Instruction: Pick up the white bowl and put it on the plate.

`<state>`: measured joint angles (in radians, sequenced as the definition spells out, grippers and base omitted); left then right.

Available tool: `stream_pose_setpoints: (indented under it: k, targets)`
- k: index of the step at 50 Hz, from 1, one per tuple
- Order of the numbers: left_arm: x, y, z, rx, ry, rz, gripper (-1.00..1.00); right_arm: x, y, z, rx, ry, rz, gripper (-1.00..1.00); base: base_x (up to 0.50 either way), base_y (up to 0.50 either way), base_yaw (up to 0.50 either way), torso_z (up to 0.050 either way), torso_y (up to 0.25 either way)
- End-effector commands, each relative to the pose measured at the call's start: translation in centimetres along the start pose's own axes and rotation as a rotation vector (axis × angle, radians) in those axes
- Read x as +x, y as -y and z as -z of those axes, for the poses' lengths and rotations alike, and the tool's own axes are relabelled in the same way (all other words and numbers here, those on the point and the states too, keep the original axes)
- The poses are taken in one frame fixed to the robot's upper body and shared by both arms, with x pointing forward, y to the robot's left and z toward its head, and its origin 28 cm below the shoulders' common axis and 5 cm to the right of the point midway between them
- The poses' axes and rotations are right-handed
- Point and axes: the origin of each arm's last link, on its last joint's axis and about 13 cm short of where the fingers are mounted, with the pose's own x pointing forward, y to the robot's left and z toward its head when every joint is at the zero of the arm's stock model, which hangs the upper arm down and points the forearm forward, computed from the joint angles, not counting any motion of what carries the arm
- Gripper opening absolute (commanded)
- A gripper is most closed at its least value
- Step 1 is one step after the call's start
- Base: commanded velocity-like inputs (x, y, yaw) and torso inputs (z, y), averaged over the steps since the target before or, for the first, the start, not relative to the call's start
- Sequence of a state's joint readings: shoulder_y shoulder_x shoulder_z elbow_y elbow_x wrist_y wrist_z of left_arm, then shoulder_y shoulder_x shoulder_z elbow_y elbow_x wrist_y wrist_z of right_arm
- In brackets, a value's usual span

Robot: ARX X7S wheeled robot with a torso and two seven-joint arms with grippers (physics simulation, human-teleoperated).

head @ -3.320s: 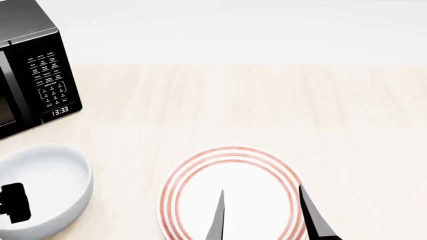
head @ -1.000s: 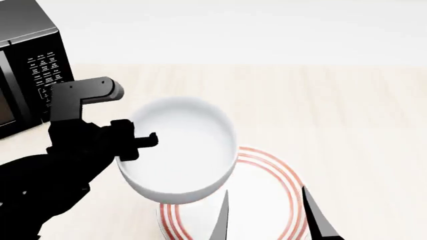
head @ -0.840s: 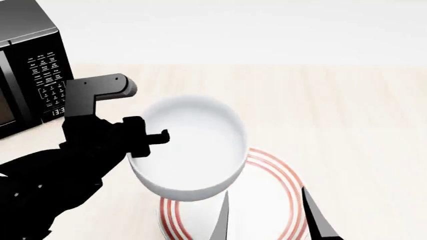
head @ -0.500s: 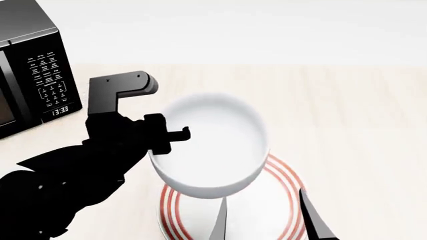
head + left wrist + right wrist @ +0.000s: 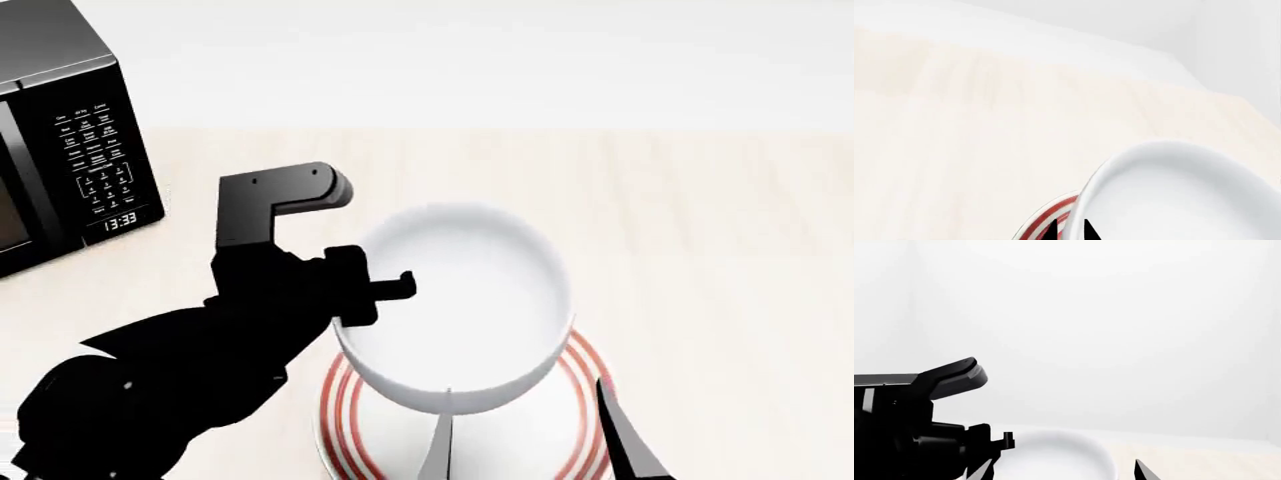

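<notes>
While held aloft over pale wood counter (image 5: 694,250), nothing set down yet. Black microwave (image 5: 60,140) at far left, well clear. Plate (image 5: 577,400) below, red rings showing past the load. White bowl (image 5: 454,300) airborne above plate, offset toward microwave side. Left hand (image 5: 380,292) clamped on bowl rim. Right hand (image 5: 527,440) idle, fingers apart, near plate. Advice: center over rings, lower level, release only on contact.
</notes>
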<state>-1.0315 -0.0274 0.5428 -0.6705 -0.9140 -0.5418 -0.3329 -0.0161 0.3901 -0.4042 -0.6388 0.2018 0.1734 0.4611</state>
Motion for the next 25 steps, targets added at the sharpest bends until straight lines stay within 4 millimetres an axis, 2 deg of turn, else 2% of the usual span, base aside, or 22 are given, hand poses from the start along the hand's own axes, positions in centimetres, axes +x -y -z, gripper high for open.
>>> stream_pose_setpoints:
  k: [1, 6, 25]
  targets:
    - [0.5, 0.7, 0.3, -0.032, 0.029, 0.028, -1.0, 0.3, 0.2, 0.0, -0.015, 0.015, 0.008, 1.0, 0.0, 0.0, 0.0, 0.0, 0.0]
    - [0.7, 0.7, 1.3, -0.035, 0.016, 0.022, -1.0, 0.3, 0.2, 0.0, -0.016, 0.014, 0.009, 1.0, 0.0, 0.0, 0.0, 0.0, 0.0]
    - [1.1, 0.6, 2.3, -0.038, 0.007, 0.001, -1.0, 0.3, 0.2, 0.2, -0.014, 0.011, 0.007, 1.0, 0.0, 0.0, 0.0, 0.0, 0.001]
